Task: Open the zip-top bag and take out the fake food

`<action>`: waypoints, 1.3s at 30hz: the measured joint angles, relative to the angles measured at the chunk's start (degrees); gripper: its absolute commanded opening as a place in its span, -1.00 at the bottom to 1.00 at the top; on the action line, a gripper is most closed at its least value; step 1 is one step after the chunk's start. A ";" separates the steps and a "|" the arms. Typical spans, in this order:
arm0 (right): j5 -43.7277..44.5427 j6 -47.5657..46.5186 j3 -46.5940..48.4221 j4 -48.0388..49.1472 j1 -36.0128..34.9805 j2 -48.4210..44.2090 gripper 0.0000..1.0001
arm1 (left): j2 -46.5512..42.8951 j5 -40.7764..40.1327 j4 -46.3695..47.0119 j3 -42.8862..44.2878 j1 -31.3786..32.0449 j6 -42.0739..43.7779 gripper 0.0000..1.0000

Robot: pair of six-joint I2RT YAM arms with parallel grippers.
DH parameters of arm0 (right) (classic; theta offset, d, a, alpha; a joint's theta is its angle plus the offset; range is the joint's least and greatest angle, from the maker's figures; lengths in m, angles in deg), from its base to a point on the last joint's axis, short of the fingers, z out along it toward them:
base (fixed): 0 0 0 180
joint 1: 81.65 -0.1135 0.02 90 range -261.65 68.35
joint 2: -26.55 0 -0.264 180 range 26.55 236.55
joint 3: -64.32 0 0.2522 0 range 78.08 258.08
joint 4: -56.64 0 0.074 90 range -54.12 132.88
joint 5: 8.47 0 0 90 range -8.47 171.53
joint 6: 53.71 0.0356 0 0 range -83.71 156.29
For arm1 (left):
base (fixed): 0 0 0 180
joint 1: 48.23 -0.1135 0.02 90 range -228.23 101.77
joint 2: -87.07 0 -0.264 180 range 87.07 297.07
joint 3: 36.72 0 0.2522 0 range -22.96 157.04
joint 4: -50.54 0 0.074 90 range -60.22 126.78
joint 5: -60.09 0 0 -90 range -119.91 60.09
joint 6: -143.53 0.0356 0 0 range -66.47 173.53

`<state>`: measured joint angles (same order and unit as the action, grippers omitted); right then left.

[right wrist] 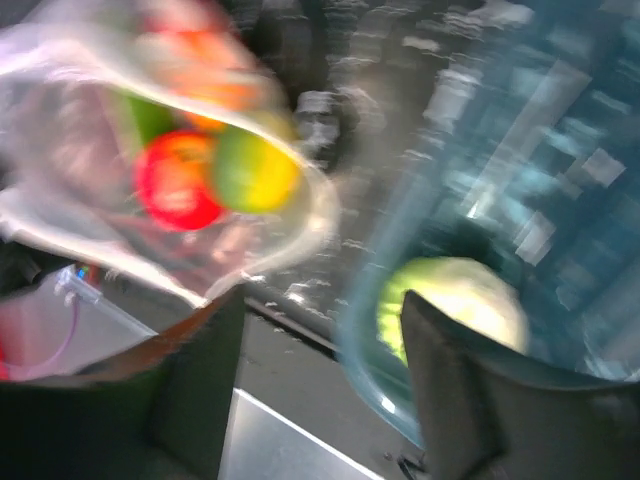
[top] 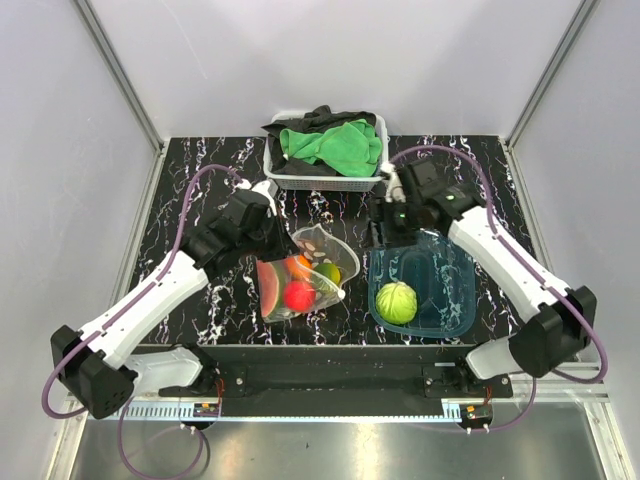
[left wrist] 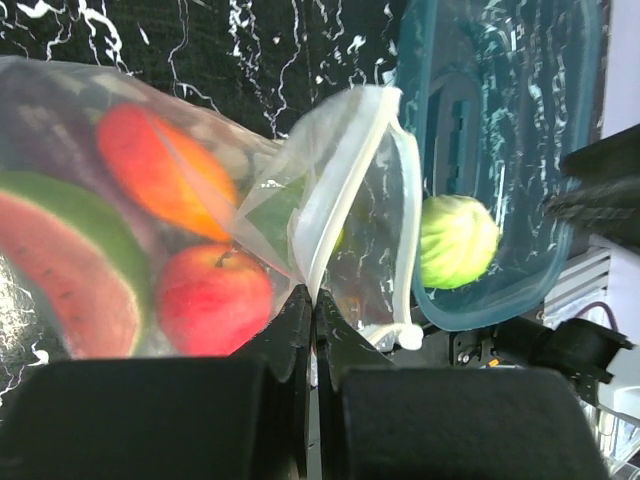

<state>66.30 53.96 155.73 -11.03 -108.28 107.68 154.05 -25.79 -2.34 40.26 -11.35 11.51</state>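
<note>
The zip-top bag (top: 318,262) lies mid-table with its mouth gaping. Inside it show fake food pieces: a watermelon slice (left wrist: 60,280), a red fruit (left wrist: 215,300) and an orange piece (left wrist: 160,180). My left gripper (left wrist: 312,300) is shut on the bag's zip edge, at its far left corner (top: 284,236). A green leafy ball (top: 397,301) sits in the teal tub (top: 455,300), apart from the bag. My right gripper (top: 392,238) hangs open and empty over the tub's far left corner. Its view is blurred, showing the bag (right wrist: 90,200) on the left and the ball (right wrist: 450,300) beyond its right finger.
A white basket (top: 325,183) holding green and black cloths stands at the back centre. The teal tub sits right of the bag, close to the table's front edge. Grey walls close off both sides and the back.
</note>
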 measured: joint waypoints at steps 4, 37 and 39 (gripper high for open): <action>-4.61 -0.35 2.32 4.72 -6.19 4.20 0.14 | -1.03 0.00 -0.09 0.00 -0.26 0.00 -1.00; -4.04 6.51 -7.08 33.81 -15.61 25.24 0.49 | 1.57 2.75 1.14 -0.31 -1.11 -1.53 -1.00; -5.03 7.32 -8.24 36.39 -15.76 25.27 0.50 | 1.68 3.06 1.90 -0.92 -1.14 -1.75 -1.00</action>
<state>61.28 61.28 147.49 25.36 -124.04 132.94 155.73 -22.73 -0.44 39.34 -12.48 9.77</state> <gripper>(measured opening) 0.750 0.012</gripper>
